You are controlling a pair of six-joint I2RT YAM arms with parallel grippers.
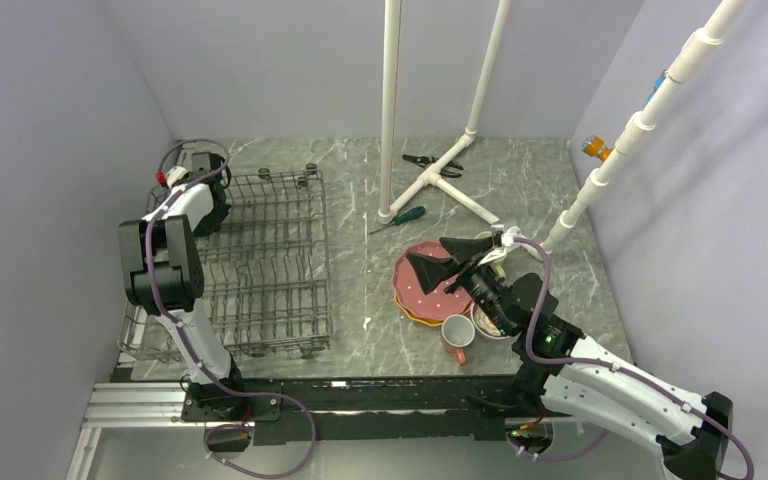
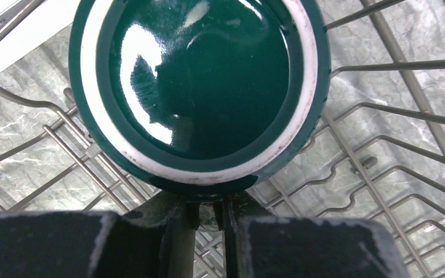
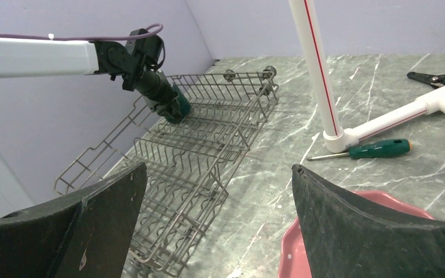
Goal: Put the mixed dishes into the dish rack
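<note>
Mug [image 2: 203,87] in left gripper [image 2: 205,213]

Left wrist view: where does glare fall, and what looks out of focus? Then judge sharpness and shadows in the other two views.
Left wrist: white glare patches on the glossy dark green mug; the left tool at the bottom edge is blurred. Right wrist: the right tool looms soft-edged, while the dish rack and screwdriver are crisp. Top external: even light, faint shadows only.
</note>
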